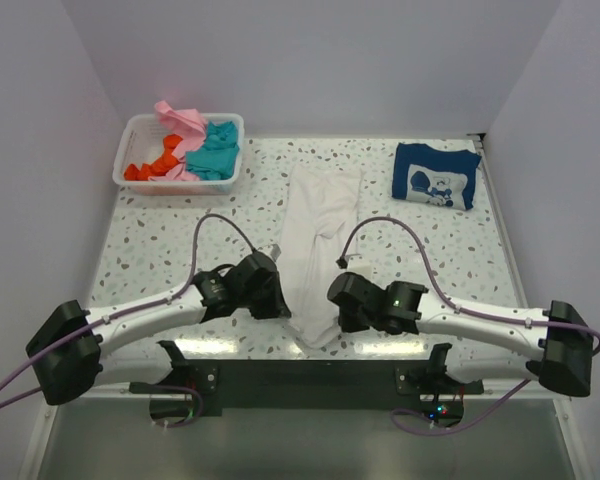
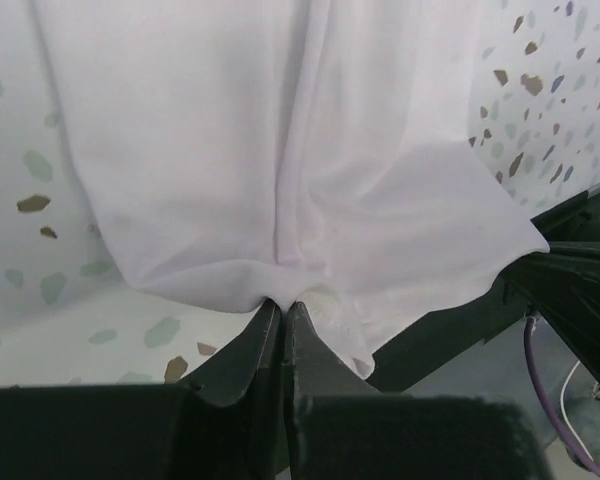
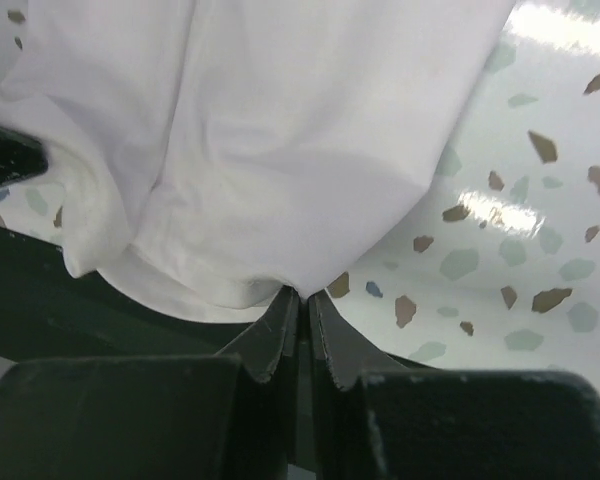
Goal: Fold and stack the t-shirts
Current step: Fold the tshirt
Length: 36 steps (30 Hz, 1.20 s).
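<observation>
The left gripper [image 2: 284, 306] and right gripper [image 3: 303, 294] each pinch the near hem of the white t-shirt [image 1: 318, 225]; lifting both evenly, cloth taut, should fold it flat.

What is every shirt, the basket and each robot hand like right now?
white shirt: folded into a long strip, near end pinched by both grippers.
navy shirt: folded, lying flat at the far right.
basket: upright, holding a crumpled pink shirt, teal shirt and orange shirt.
left gripper: shut on white shirt.
right gripper: shut on white shirt.
</observation>
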Available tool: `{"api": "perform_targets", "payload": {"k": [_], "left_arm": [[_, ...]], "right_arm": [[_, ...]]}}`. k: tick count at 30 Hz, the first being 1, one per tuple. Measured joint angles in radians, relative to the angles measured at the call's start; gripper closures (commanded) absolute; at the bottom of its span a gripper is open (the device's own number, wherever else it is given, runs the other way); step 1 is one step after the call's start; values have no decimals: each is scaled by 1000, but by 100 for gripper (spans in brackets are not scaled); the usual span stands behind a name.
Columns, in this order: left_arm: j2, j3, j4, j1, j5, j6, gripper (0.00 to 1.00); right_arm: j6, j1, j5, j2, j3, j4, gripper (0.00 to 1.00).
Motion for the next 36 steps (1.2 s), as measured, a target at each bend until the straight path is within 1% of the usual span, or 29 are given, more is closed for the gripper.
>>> {"api": "perform_targets", "payload": {"k": [5,13,23,36], "left_arm": [[82,105,24,29,-29,56,100],[132,177,73,152,-38,119,100],[249,319,86,227,-43,206,100],[336,415,115,309,-36,270,100]], "right_arm": [[-96,-116,0,10,32,20,100],[-209,-237,-24,48,62,82,100],[-281,-360,-33,84,135,134,100],[-344,-483,-78,203,204,168,100]]}}
